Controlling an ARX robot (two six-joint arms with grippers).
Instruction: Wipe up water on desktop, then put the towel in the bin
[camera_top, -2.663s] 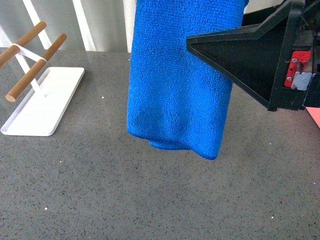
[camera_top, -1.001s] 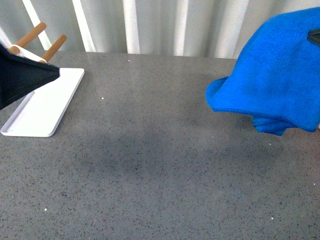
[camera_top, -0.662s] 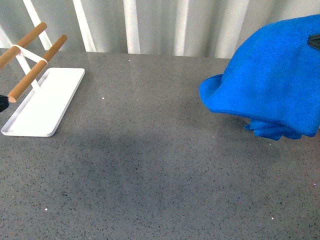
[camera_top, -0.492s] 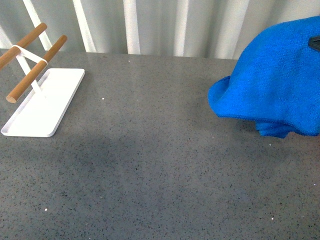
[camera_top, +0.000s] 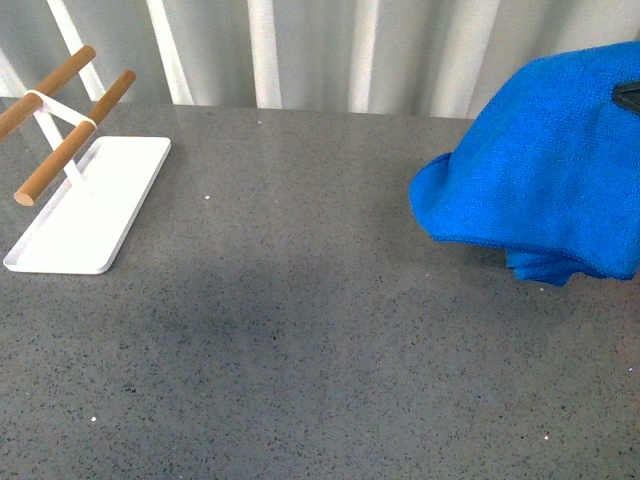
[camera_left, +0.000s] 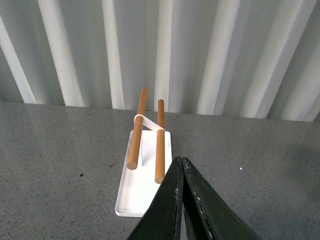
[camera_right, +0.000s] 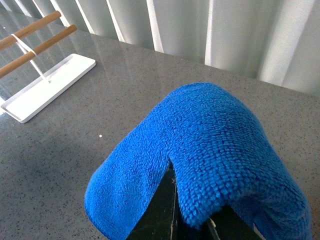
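Our right gripper (camera_right: 172, 202) pinches the towel (camera_top: 545, 170) above the desktop (camera_top: 300, 330), well right of the tray (camera_top: 70, 235); our left gripper (camera_left: 180, 162), facing the tray, is pressed closed, empty.

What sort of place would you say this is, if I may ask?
Probably a staged test bench: a speckled grey desktop, a ribbed pale wall behind, one white tray with wooden rods.

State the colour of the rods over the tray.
The rods are warm brown wood; left wrist view shows them best.
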